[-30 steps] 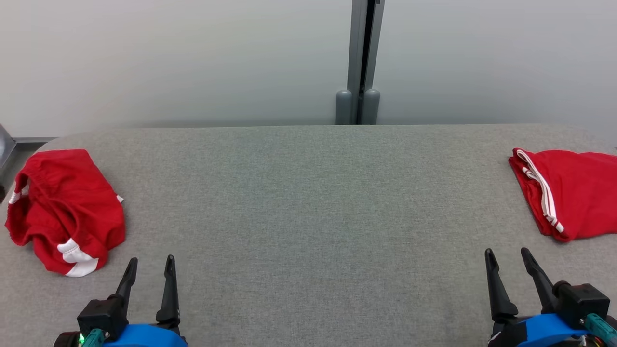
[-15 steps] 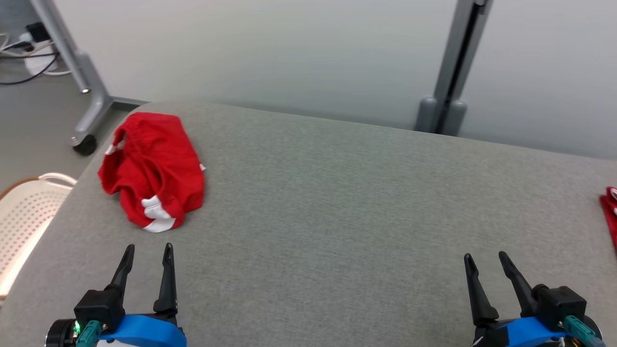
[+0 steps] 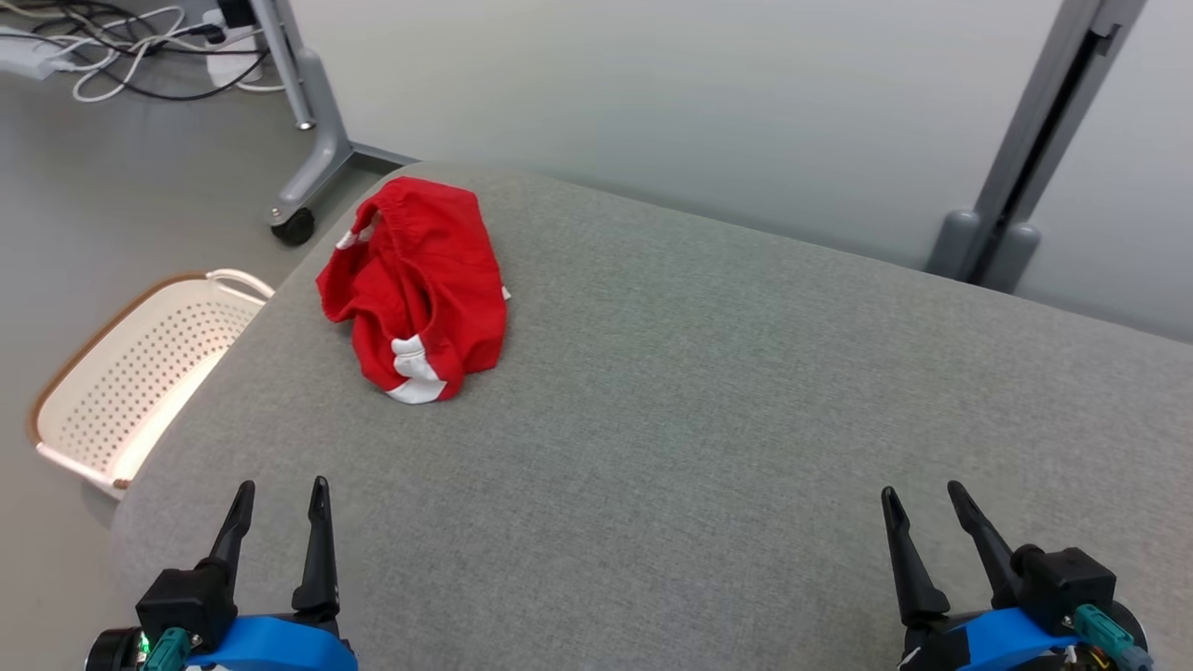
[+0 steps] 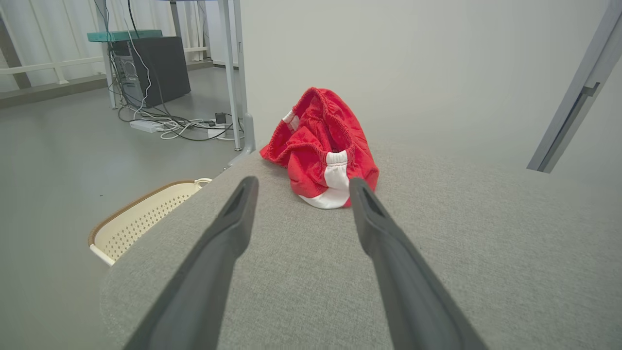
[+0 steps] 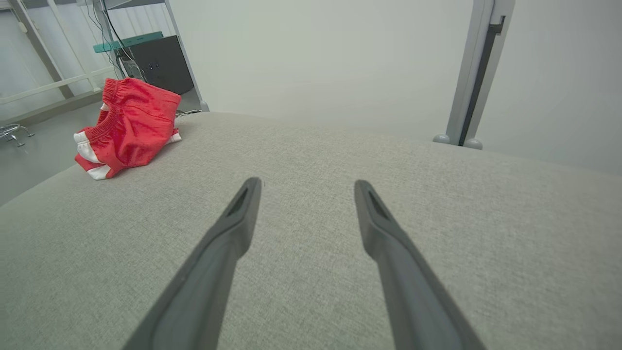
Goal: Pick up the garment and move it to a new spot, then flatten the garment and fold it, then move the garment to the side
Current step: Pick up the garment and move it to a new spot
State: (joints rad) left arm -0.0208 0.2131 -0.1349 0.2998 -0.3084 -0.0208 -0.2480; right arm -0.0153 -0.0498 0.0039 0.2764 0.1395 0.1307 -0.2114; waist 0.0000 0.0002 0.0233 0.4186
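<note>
One crumpled red garment (image 3: 415, 289) lies near the far-left corner of one grey table (image 3: 708, 419), one white basket (image 3: 130, 373) on the floor beside it, and two grippers, left gripper (image 3: 282, 485) and right gripper (image 3: 918, 489), both spread wide and empty.

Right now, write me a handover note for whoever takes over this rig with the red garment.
Left gripper: open, empty, over the grey table at its near left.
Right gripper: open, empty, near right.
Red garment: crumpled heap near the table's far left corner, ahead of the left gripper, untouched.
Done: nothing yet.
Left: pick up, move, flatten, fold, set aside.
</note>
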